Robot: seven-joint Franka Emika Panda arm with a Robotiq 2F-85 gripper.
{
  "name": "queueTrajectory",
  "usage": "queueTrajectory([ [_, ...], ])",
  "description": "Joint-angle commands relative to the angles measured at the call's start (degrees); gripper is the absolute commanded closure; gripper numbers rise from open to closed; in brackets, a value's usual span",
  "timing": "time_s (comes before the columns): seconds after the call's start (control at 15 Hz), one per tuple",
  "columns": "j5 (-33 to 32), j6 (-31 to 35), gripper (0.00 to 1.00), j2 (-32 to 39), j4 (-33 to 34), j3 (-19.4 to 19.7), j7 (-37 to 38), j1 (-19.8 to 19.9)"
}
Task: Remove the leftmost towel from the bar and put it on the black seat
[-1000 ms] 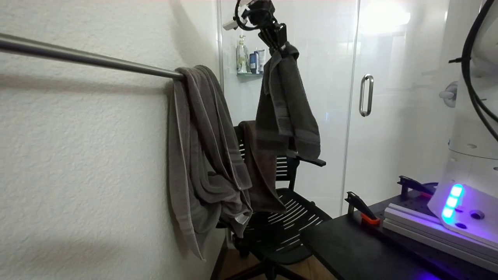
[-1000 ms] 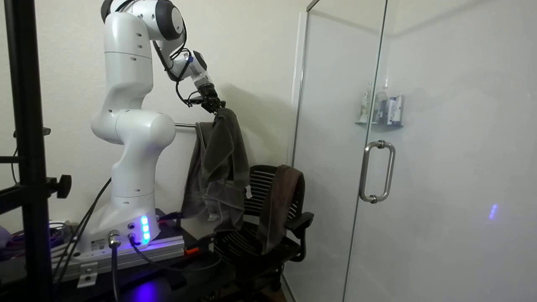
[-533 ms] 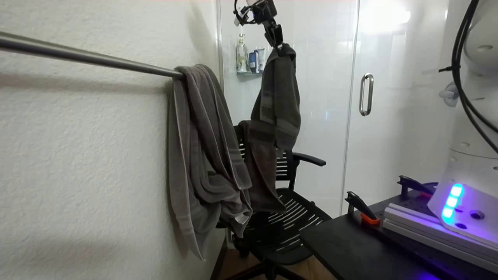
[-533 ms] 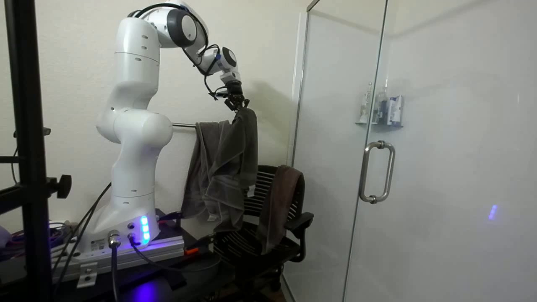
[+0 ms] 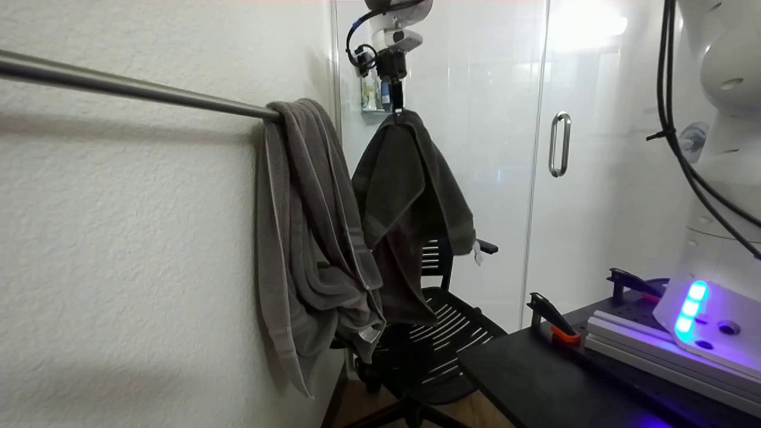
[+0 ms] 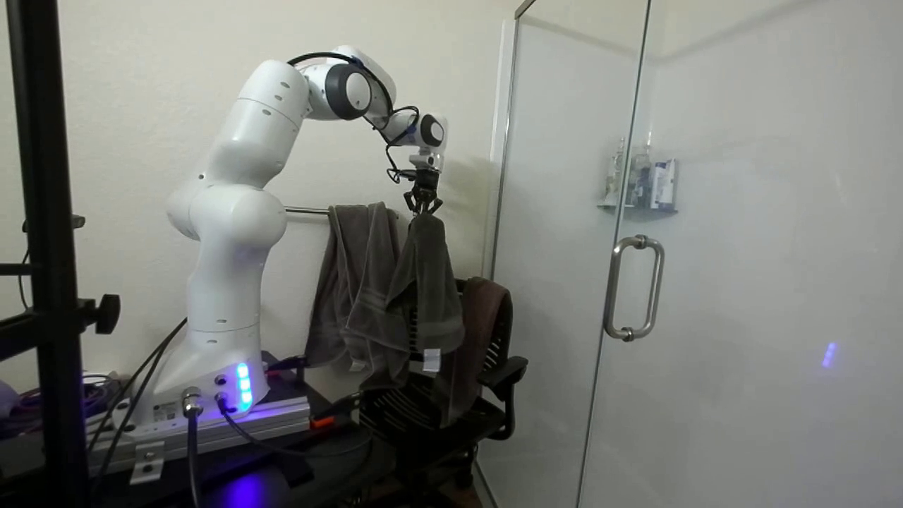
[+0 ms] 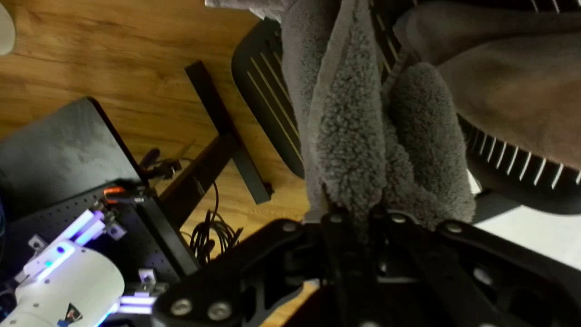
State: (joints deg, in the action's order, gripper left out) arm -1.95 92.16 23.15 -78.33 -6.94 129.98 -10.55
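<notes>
Pale wall (image 6: 134, 155), dark grey terry towel (image 6: 433, 293) hanging in folds (white tag (image 6: 432, 360) dangling), gripper (image 6: 425, 210) pinched tight on its top

The dark grey terry towel (image 5: 392, 172), white tag (image 6: 432, 360) at its lower edge, hangs gathered over the black slatted chair (image 5: 425, 351), contact unclear; in both exterior views the silver bar (image 5: 137, 87) runs higher, left of the chair.

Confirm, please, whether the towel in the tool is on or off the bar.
Off: the dark grey towel hangs from the tool, apart from the bar.
</notes>
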Motion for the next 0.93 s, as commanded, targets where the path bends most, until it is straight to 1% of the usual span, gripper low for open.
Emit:
queueTrajectory([
  [0.0, 9.40, 6.52, 0.97, 2.73, 0.49, 0.52, -5.84, 2.34],
  [0.13, 7.70, 7.56, 0.97, 2.59, -0.21, 2.36, -4.89, 1.27],
  [0.33, 6.69, 9.61, 0.97, 0.49, -2.30, 4.18, -2.54, 1.08],
  [0.47, 6.23, 10.60, 0.97, -0.15, -2.72, 4.79, -0.68, 0.66],
  [0.53, 7.35, 10.81, 0.96, -0.21, -2.50, 4.47, -0.97, 0.96],
  [0.6, 10.12, 10.40, 0.63, 0.19, -2.12, 3.27, -3.57, 1.80],
  [0.67, 12.23, 9.81, 0.62, 0.56, -1.77, 2.66, -4.61, 2.12],
  [0.73, 13.65, 8.62, 0.56, 1.09, -1.19, 2.43, -4.86, 2.00],
  [0.8, 13.58, 7.66, 0.50, 1.39, -0.89, 2.63, -4.36, 1.43],
  [0.87, 13.90, 6.73, 0.42, 1.47, -0.48, 2.58, -4.41, 1.32],
])
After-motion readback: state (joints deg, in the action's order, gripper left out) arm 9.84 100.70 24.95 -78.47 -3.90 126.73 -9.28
